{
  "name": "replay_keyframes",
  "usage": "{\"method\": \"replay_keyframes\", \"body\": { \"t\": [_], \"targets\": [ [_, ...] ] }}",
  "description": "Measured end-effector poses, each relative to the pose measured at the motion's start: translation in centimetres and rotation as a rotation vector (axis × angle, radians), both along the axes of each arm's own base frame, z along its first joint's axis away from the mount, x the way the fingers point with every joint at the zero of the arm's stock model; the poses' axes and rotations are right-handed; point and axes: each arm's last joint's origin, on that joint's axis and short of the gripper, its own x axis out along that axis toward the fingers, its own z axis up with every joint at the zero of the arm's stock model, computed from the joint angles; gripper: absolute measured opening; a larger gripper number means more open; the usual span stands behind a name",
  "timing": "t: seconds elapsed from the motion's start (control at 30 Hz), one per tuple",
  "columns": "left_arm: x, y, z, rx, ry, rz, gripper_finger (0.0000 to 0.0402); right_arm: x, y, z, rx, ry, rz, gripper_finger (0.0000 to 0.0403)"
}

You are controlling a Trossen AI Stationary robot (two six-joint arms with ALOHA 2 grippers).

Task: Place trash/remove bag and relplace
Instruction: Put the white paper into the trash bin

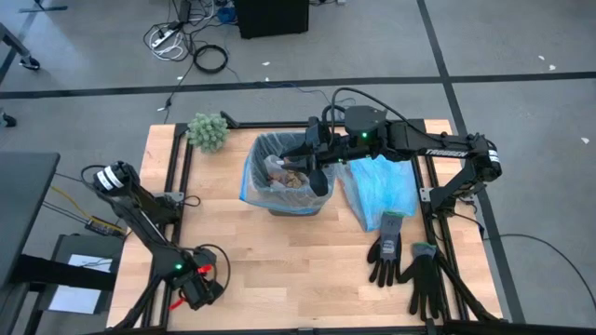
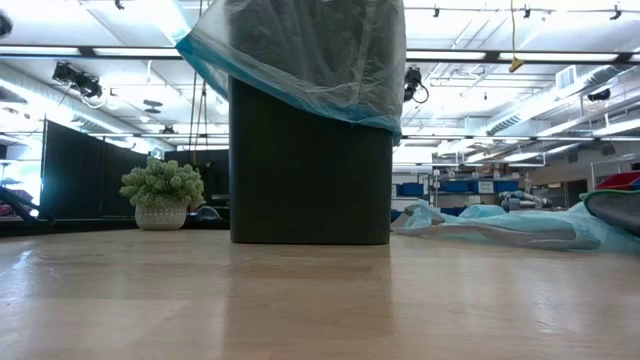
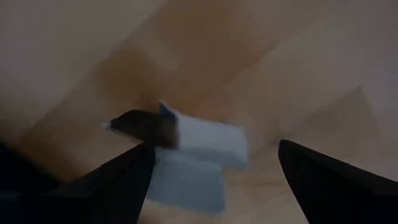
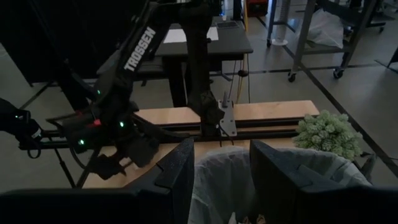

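Grey-white, thin and crinkly, the bag (image 1: 272,147) lines the black bin (image 2: 310,165) at about twelve o'clock from the table's (image 1: 279,270) centre, its rim folded out over the bin's edge. Inside it lies the trash (image 1: 291,177), a heap of brown scraps and pale crumpled bits. The right gripper (image 1: 319,166) hangs over the bin's three o'clock rim; in its wrist view the bag's opening sits just beyond the fingers (image 4: 177,171), which stand a little apart, gripping nothing I can see. The left gripper (image 1: 198,290) is well away, near the table's seven o'clock corner, released wide, with a small white and dark scrap (image 3: 186,140) on the wood between its fingers, untouched. One bin, one grey-white liner, one light-blue bag (image 1: 382,191) lying flat at the bin's three o'clock, two black gloves (image 1: 405,261) toward five o'clock, one green fuzzy clump (image 1: 209,131) at eleven o'clock.
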Motion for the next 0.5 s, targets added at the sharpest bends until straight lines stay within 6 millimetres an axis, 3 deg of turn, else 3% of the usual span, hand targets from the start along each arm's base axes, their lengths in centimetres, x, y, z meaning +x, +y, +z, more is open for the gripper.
{"method": "replay_keyframes", "body": {
  "t": [0.17,0.5],
  "targets": [
    [0.0,-0.1,-1.3,0.002,0.041,0.027,0.0347,0.0,0.0,0.0,0.0,0.003,0.002,0.0142],
    [0.0,0.0,-1.4,0.037,0.034,0.04,0.0314,-0.1,-1.2,-0.1,-0.008,0.008,-0.032,0.0141]
  ]
}}
